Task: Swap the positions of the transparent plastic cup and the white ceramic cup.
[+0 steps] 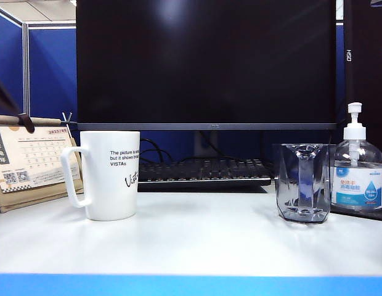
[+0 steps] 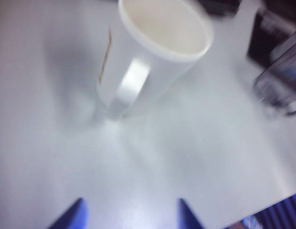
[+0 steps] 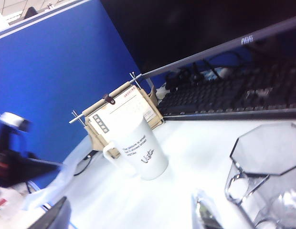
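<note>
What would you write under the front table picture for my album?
White mug on the left, clear plastic cup on the right beside a pump bottle, keyboard behind; left gripper tip at the left edge.

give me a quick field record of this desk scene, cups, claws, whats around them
white ceramic cup: upright on the table's left side, handle facing left
transparent plastic cup: upright on the right side, apart from the mug
sanitizer bottle: just right of the plastic cup
keyboard: behind the cups, under the monitor
desk calendar: behind and left of the mug
left claw: open, empty, above the table short of the mug
right claw: open, empty, near the plastic cup
swap status: not started
</note>
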`<action>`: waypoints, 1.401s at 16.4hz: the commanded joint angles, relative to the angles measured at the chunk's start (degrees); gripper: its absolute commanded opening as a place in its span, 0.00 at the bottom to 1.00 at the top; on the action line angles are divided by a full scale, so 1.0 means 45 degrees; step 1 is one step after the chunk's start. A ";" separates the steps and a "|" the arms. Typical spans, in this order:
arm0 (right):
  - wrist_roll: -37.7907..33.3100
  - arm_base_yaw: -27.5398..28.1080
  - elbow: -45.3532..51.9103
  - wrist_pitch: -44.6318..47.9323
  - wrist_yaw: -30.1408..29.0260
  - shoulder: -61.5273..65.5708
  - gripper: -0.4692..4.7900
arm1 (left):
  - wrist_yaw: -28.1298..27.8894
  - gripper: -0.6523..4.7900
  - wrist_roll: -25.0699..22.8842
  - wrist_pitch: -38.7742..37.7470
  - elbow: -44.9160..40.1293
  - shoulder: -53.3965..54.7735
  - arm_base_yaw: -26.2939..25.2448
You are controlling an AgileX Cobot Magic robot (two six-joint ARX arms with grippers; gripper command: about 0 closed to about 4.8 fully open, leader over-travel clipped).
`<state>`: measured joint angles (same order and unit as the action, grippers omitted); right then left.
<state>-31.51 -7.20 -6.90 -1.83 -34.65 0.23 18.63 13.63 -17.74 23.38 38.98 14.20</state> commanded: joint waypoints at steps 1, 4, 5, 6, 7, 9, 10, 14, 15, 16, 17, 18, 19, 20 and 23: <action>-0.0675 -0.0029 -0.0097 -0.0102 -0.0053 -0.0010 0.70 | -0.0321 0.59 -0.0073 0.1239 0.0053 0.1389 0.0690; -0.0675 -0.0039 -0.0097 -0.1069 -0.0301 0.0010 0.74 | -0.2254 0.59 -0.0670 0.2788 0.0053 0.3011 0.1919; -0.0685 -0.0039 -0.0097 -0.1277 -0.0432 0.0010 0.74 | -0.3007 0.64 -0.0952 0.3065 0.0053 0.3400 0.2200; -0.0680 -0.0034 -0.0097 -0.1263 -0.0549 0.0019 0.74 | -0.3551 0.65 -0.1195 0.3327 0.0053 0.3852 0.2404; -0.0680 -0.0034 -0.0102 -0.1243 -0.0544 0.0024 0.74 | -0.3570 0.65 -0.1365 0.3614 0.0053 0.4221 0.2453; -0.0675 -0.0034 -0.0097 -0.1253 -0.0549 0.0024 0.74 | -0.3667 0.66 -0.1569 0.4065 0.0053 0.4721 0.2448; -0.0670 -0.0034 -0.0097 -0.1253 -0.0539 0.0029 0.74 | -0.3657 0.70 -0.1695 0.4449 0.0053 0.5008 0.2448; -0.0665 -0.0029 -0.0097 -0.1263 -0.0529 0.0044 0.74 | -0.3657 0.76 -0.1695 0.5557 0.0053 0.5785 0.2453; -0.0665 -0.0029 -0.0097 -0.1263 -0.0534 0.0044 0.74 | -0.3677 0.76 -0.1695 0.5722 0.0053 0.5814 0.2453; -0.0665 -0.0029 -0.0097 -0.1263 -0.0534 0.0044 0.74 | -0.3827 0.76 -0.1695 0.5906 0.0053 0.5814 0.2453; -0.0665 -0.0029 -0.0097 -0.1263 -0.0525 0.0044 0.74 | -0.3905 0.76 -0.1700 0.6193 0.0053 0.5814 0.2453; -0.0665 -0.0029 -0.0097 -0.1268 -0.0529 0.0044 0.74 | -0.3988 0.76 -0.1705 0.6441 0.0053 0.5819 0.2453; -0.0665 -0.0029 -0.0097 -0.1263 -0.0529 0.0044 0.74 | -0.4240 0.76 -0.1749 0.6596 0.0053 0.5819 0.2453; -0.0665 -0.0029 -0.0097 -0.1263 -0.0529 0.0044 0.74 | -0.4333 0.76 -0.1749 0.6640 0.0053 0.5819 0.2453; -0.0670 -0.0029 -0.0097 -0.1263 -0.0534 0.0044 0.74 | -0.4449 0.76 -0.2040 0.7053 0.0053 0.5824 0.2448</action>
<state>-34.52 -7.31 -6.90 -8.47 -36.91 0.36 -1.10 4.95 12.40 23.38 65.17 25.23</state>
